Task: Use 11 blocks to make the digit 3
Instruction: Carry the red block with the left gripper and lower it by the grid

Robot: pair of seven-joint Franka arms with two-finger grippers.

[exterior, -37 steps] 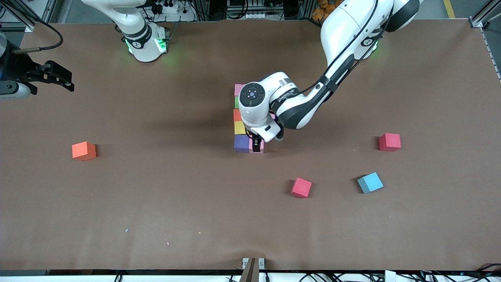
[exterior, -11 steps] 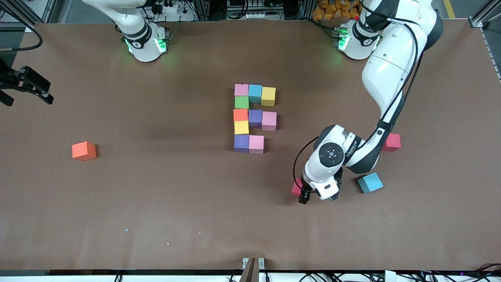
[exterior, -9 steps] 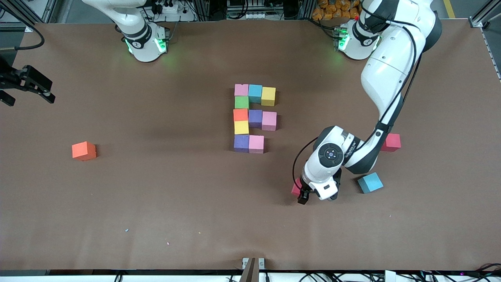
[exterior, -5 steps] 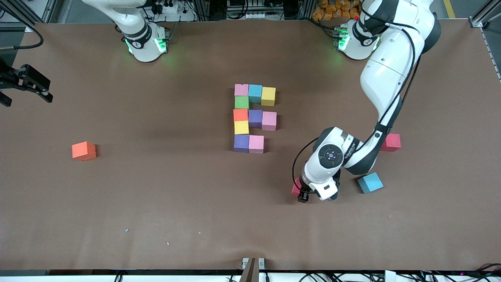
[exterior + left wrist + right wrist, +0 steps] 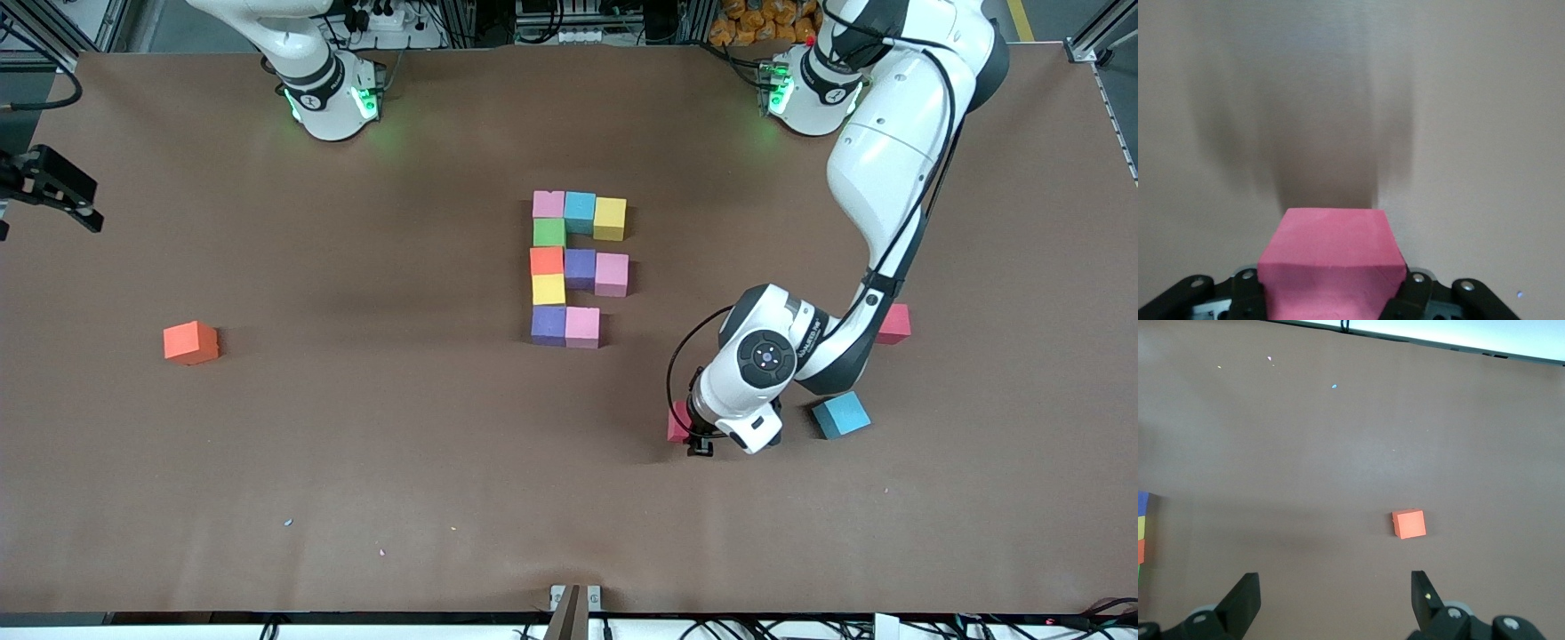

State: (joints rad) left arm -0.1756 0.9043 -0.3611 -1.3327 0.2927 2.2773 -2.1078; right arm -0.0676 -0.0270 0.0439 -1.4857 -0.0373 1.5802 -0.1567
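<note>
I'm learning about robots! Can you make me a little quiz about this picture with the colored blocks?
1. True or false: the left gripper is shut on a pink-red block.
2. How many blocks sit together in the middle group?
3. Which loose block lies toward the right arm's end of the table: A orange, B teal-blue, C red?

Key: 1 true; 2 ten; 3 A.

No text, label, brand, number or sign is legible on anything but the left arm's dark band near the wrist.
</note>
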